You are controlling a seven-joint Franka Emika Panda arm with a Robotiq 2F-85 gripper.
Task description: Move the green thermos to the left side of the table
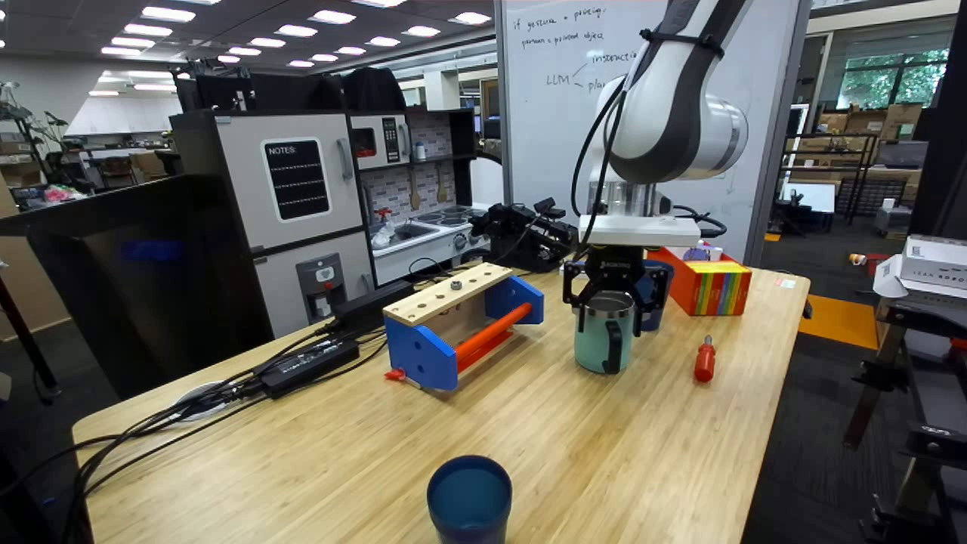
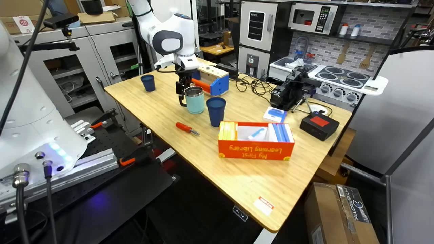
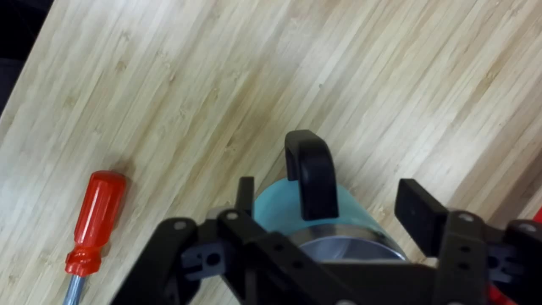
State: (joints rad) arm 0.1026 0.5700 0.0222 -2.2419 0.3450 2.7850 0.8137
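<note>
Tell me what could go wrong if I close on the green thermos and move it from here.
In the wrist view the gripper stands open with a gap on one side of the green thermos, so closing might shove or tilt it.
A blue cup stands close beside the thermos and could get knocked.
The blue-sided rack is nearby; a low move might clip it.

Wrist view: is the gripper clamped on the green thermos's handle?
No, the gripper is open, with gaps on both sides of the handle.
</note>
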